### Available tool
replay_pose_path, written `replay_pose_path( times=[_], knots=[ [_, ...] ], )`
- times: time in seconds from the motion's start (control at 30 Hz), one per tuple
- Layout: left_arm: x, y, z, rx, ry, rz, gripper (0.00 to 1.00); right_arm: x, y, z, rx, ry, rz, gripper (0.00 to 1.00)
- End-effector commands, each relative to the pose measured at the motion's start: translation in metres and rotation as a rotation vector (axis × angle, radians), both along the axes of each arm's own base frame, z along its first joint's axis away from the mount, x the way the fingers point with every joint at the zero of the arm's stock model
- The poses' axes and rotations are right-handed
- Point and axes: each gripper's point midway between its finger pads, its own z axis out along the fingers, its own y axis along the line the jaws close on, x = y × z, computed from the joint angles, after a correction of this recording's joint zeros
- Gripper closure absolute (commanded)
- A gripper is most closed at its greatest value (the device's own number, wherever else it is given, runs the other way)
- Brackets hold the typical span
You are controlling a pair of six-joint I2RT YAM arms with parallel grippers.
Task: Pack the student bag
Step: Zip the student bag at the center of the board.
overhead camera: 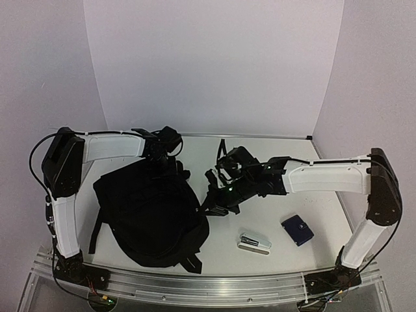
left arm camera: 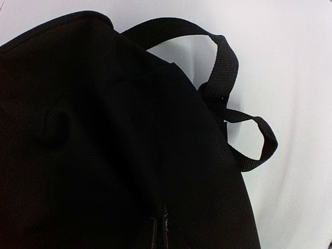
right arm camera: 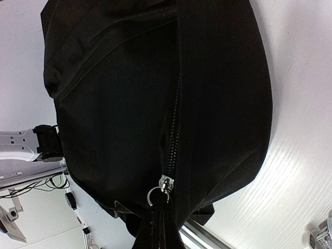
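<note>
Both arms are reaching to the student bag (overhead camera: 146, 214), which is lying on the left half of the white table (overhead camera: 325, 218).

The right gripper (right arm camera: 155, 225) is pinching the zipper pull (right arm camera: 158, 191) at the bag's right edge, its jaws closed tight on it. The left gripper (left arm camera: 158, 231) is sitting at the bag's far end near the strap loops (left arm camera: 228, 67), its jaws drawn together; whether they are catching fabric cannot be told. A small blue object (overhead camera: 297, 229) and a silver-and-black item (overhead camera: 255, 244) are lying at the near right.

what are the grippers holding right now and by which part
The right gripper pinches the backpack by its zipper pull tab. The left gripper is shut against the backpack's fabric; a hold there cannot be told.
</note>
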Motion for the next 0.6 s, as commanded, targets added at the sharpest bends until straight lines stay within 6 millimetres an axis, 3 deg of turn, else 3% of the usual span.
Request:
replay_pose_path(
  times=[0.0, 0.1, 0.17, 0.23, 0.33, 0.4, 0.57],
  knots=[
    [0.033, 0.011, 0.026, -0.015, -0.131, 0.067, 1.0, -0.017, 0.004, 0.024, 0.058, -0.006, 0.008, 1.0],
    [0.033, 0.003, 0.041, -0.057, -0.157, 0.021, 0.95, -0.011, 0.002, 0.026, 0.052, -0.033, -0.018, 1.0],
    [0.027, -0.012, 0.057, -0.121, -0.19, -0.068, 0.79, -0.007, 0.003, 0.03, 0.056, -0.051, -0.03, 1.0],
    [0.015, -0.032, 0.075, -0.205, -0.227, -0.178, 0.52, -0.004, 0.006, 0.032, 0.057, -0.064, -0.035, 1.0],
    [-0.005, -0.041, 0.099, -0.289, -0.226, -0.217, 0.33, 0.0, 0.008, 0.031, 0.054, -0.076, -0.036, 1.0],
    [-0.017, -0.041, 0.105, -0.322, -0.188, -0.192, 0.27, 0.001, 0.009, 0.03, 0.052, -0.081, -0.037, 1.0],
    [-0.049, -0.056, 0.104, -0.395, -0.083, -0.18, 0.23, 0.005, 0.013, 0.03, 0.05, -0.096, -0.038, 1.0]
  ],
)
